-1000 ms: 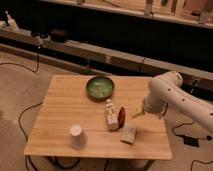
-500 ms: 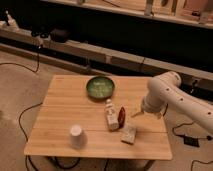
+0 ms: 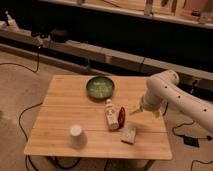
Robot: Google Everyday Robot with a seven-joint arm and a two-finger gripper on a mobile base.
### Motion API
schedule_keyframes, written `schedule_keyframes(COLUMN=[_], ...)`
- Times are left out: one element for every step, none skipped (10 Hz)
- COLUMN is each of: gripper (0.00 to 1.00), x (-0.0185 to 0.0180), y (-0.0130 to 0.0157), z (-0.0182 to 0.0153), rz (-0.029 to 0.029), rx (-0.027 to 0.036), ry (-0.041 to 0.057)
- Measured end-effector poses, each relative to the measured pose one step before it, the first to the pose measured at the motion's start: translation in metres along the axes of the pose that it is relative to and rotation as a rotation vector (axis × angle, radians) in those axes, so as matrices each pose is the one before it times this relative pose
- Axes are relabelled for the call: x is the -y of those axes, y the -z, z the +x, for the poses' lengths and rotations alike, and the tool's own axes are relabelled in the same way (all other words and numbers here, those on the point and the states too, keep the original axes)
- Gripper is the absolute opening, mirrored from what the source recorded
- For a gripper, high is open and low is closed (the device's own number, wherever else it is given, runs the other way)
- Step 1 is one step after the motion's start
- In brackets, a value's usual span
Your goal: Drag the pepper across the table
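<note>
The pepper [image 3: 121, 115] is a small dark red slim thing lying on the light wooden table [image 3: 65, 105], right beside the white bottle [image 3: 110, 115]. My gripper [image 3: 135, 111] hangs at the end of the white arm [image 3: 165, 92], low over the table, a short way to the right of the pepper. It does not touch the pepper as far as I can see.
A green bowl [image 3: 100, 87] sits at the back middle. A white upturned cup [image 3: 76, 136] stands front left. A pale beige block [image 3: 129, 134] lies in front of the pepper. Cables run on the floor around the table.
</note>
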Motion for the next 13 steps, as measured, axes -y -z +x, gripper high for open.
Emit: schedule_keyframes(gripper=[0.80, 0.80, 0.80, 0.80, 0.80, 0.80, 0.80, 0.80, 0.80, 0.80, 0.80, 0.80, 0.80], x=[0.00319, 0.00366, 0.00741, 0.00761, 0.00897, 0.00585, 0.00819, 0.00859, 0.00750, 0.00510, 0.00438, 0.00559, 0.00368], y=[-0.00397, -0.00667, -0.00741, -0.00772, -0.00822, -0.00538, -0.00715, -0.00774, -0.00914, -0.00851, -0.00853, -0.00794, -0.00442], z=[0.00761, 0.00830, 0.00669, 0.00510, 0.00576, 0.00272, 0.00447, 0.00324, 0.00231, 0.00041, -0.00039, -0.00130, -0.00149], rz=[-0.01083, -0.01624, -0.00978, -0.00294, 0.00781, 0.01073, 0.01367, 0.00454, -0.00752, -0.00881, -0.00889, -0.00840, -0.00441], rx=[-0.00513, -0.00439, 0.00054, 0.00665, 0.00665, 0.00641, 0.00300, 0.00323, 0.00237, 0.00532, 0.00734, 0.01133, 0.00904], ry=[-0.00960, -0.01223, -0.00738, -0.01158, -0.01038, -0.00510, -0.00549, 0.00182, 0.00572, 0.00388, 0.00155, 0.00333, 0.00391])
